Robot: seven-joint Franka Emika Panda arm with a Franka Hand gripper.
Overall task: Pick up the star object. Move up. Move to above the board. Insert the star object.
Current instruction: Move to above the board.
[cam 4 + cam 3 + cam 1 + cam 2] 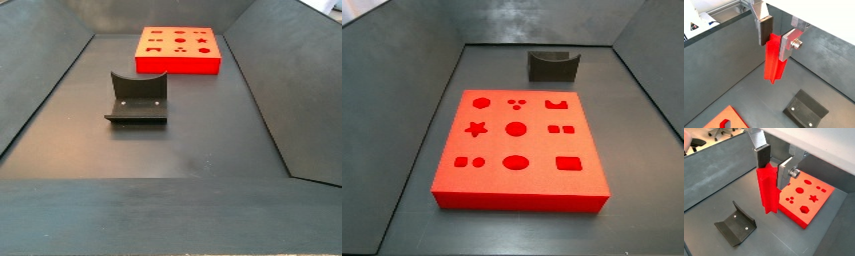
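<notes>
Star peg [773, 62] hangs upright between the gripper's [779, 41] two silver fingers, which are closed on its upper end; both wrist views show its lower tip clear of the grey floor [724, 183].

By size, the floor comes first: a dark grey tray bottom with sloping walls, filling every frame. Next is the board [516, 145], a flat red slab at the centre of a side view and at the upper middle of the other side picture [178, 48]. Its top carries a grid of holes: hexagon, star, circles, square. In a wrist view the board [806, 202] sits at right centre, just behind the peg [767, 188], its star hole [813, 198] beside the peg rather than under it.

Then the fixture [552, 65], a dark L-shaped bracket, stands at the upper middle of a side view, beyond the board and apart from it; it lies at lower left in a wrist view [736, 223].

Neither side view shows the gripper or peg.
</notes>
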